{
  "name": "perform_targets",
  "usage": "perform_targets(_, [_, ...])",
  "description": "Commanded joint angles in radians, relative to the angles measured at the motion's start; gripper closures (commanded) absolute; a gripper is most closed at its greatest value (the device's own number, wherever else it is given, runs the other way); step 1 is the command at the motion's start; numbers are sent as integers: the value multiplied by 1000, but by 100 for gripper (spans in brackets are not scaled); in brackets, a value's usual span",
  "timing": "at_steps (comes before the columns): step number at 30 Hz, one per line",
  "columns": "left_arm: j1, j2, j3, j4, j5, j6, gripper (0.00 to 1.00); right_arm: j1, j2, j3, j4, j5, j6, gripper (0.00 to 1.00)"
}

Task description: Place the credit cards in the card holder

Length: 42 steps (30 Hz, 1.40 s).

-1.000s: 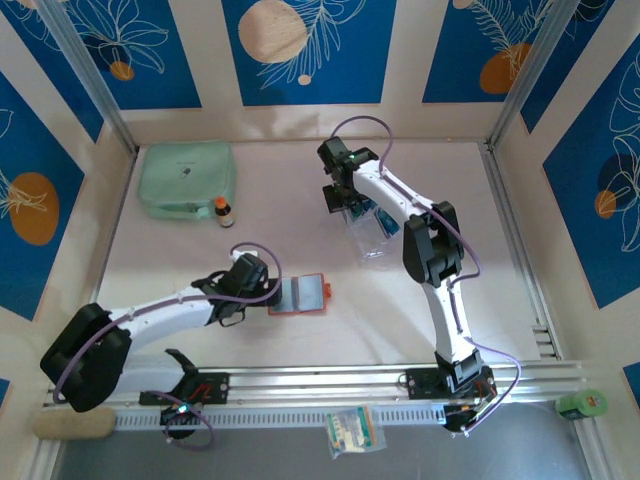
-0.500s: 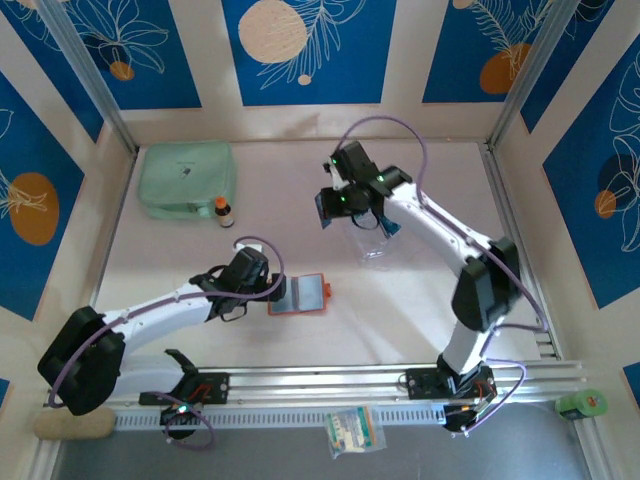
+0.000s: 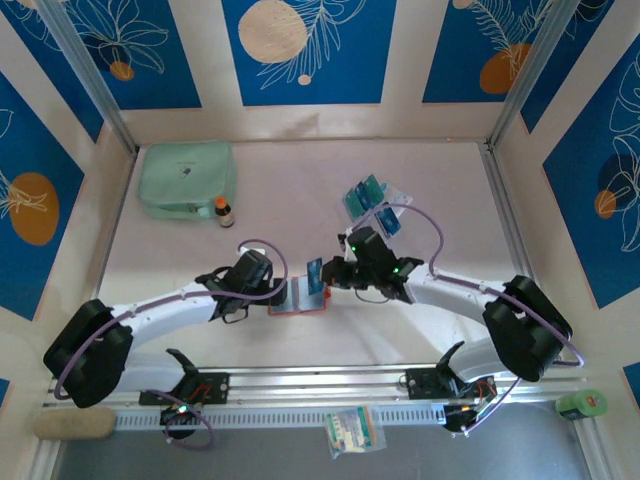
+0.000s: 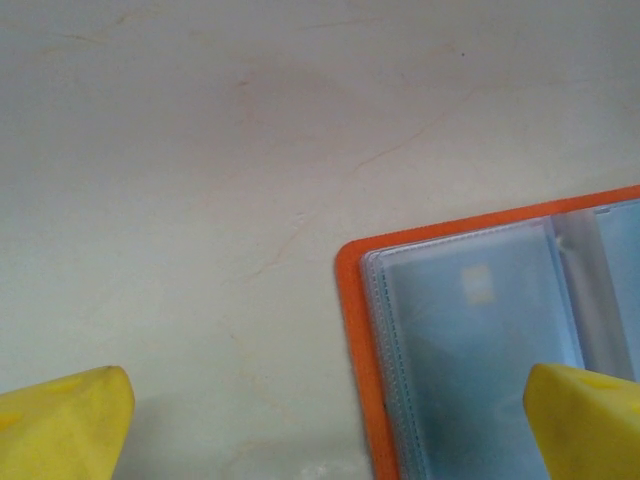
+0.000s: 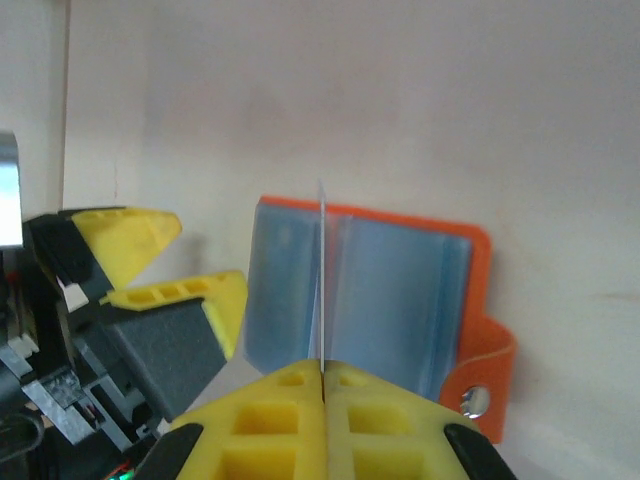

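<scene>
The right gripper (image 5: pixel 322 378) was clamped on one card (image 3: pixel 314 272), held edge-on over the open holder (image 3: pixel 300 300) at frame centre. The left gripper (image 4: pixel 320 420) stood spread wide at the holder's left edge. That card was not yet pocketed, and other cards (image 3: pixel 370 203) waited at upper centre.

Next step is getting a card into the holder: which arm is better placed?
Right. The right gripper is shut on a credit card, edge-on over the open card holder. The left gripper is open and empty at the holder's edge, likely better for steadying it.
</scene>
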Motion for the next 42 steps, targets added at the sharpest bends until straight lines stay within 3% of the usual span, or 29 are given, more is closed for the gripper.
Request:
perform_targets(1, [-11, 10, -14, -25, -25, -4, 0, 43, 16, -44, 223, 56, 93, 100])
perform_targets(11, [-15, 18, -39, -25, -35, -13, 0, 118, 102, -105, 367, 146, 136, 100])
perform_targets(42, [-19, 18, -47, -65, -62, -44, 2, 130, 222, -138, 502, 163, 167, 100])
